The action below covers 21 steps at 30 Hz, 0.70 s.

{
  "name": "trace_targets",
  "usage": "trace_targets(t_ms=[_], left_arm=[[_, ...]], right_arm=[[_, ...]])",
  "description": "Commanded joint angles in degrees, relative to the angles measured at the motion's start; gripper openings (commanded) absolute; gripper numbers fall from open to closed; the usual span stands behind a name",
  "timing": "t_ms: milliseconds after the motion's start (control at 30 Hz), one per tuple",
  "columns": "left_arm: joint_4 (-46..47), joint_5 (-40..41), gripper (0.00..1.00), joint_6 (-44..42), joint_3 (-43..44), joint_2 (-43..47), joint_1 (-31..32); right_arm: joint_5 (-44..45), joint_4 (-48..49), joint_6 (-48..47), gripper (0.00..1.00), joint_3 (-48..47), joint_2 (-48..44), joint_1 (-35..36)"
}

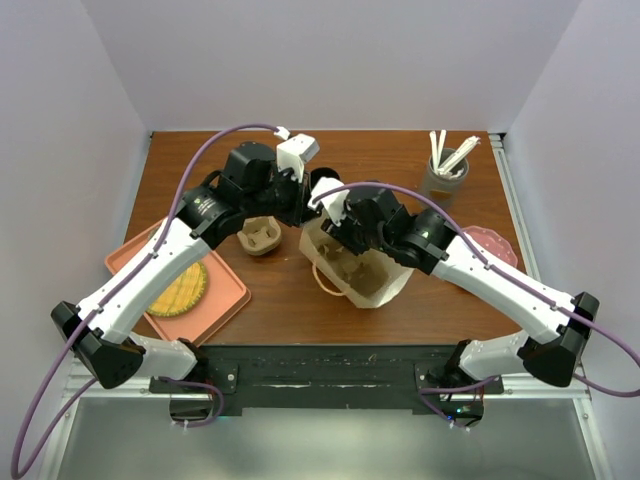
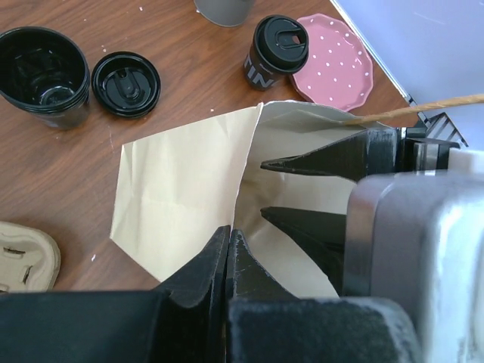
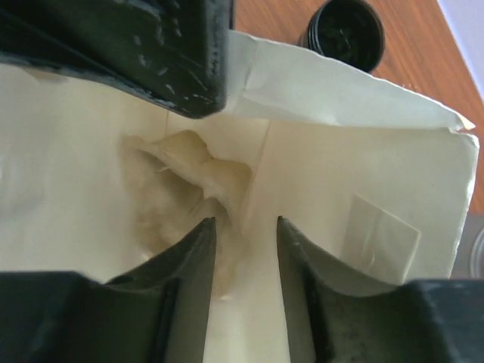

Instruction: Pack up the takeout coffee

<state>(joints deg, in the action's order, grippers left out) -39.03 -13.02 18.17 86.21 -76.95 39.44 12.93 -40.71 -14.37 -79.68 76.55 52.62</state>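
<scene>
The left pincer (image 2: 229,233) is clamped tight on the rim of the paper bag (image 2: 181,197). The right pincer (image 3: 246,223) sits inside the bag, fingers apart and empty. The takeout coffee (image 2: 276,51) stands upright on the surface (image 2: 189,45) beyond the bag, just beside a pink plate (image 2: 336,64).

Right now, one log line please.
left gripper shut on cream paper bag | right gripper open inside bag | lidded black cup on table

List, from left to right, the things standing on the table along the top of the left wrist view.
lidless black cup → loose black lid → takeout coffee → pink dotted plate
</scene>
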Motion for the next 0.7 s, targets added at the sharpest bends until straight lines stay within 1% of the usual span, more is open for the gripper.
trace_targets(t_ms=[0,100,267,333,367,400,467,500,533,567,600,667], left_arm=[[2.5,0.2,0.0,-1.3,-0.9,0.0,0.0],[3.3,-0.3,0.0,-0.9,-1.4,-0.2,0.0],[3.6,-0.7,0.0,-0.8,-2.6,0.0,-0.1],[2.6,-0.8,0.0,-0.4,-2.6,0.0,0.0],[2.2,-1.0,0.04,0.3,-2.9,0.0,-0.1],[1.9,-1.0,0.04,0.9,-3.2,0.5,-0.1],[1.4,-0.9,0.07,3.4,-4.4,1.5,0.0],[1.5,-0.8,0.1,4.6,-4.8,2.1,-0.1],[2.0,-0.6,0.15,5.8,-5.3,3.6,-0.1],[2.5,0.3,0.28,8.3,-6.1,4.5,-0.1],[2.9,1.0,0.35,9.6,-6.5,6.2,-0.1],[4.4,3.2,0.49,12.3,-7.5,7.8,0.0]], right_arm=[[-0.5,4.9,-0.6,0.48,0.1,-2.2,-0.2],[-1.9,6.4,-1.8,0.49,-0.6,-3.3,-0.2],[-1.7,3.0,0.5,0.44,-6.6,-2.3,-0.5],[-0.3,0.6,6.0,0.45,-10.7,-2.0,-0.6],[0.7,-0.3,8.5,0.47,-12.2,-2.1,-0.5],[1.8,-1.1,14.9,0.48,-13.5,-2.3,-0.5],[2.8,-3.9,21.9,0.48,-16.6,-3.0,-0.5],[2.9,-5.1,27.7,0.51,-17.5,-3.2,-0.6],[3.1,-6.5,30.3,0.52,-20.0,-3.2,-0.5],[3.3,-9.6,32.7,0.52,-21.5,-2.9,-0.6],[3.2,-11.1,36.5,0.53,-22.8,-2.8,-0.5],[3.4,-14.9,39.9,0.53,-25.6,-2.9,-0.6]])
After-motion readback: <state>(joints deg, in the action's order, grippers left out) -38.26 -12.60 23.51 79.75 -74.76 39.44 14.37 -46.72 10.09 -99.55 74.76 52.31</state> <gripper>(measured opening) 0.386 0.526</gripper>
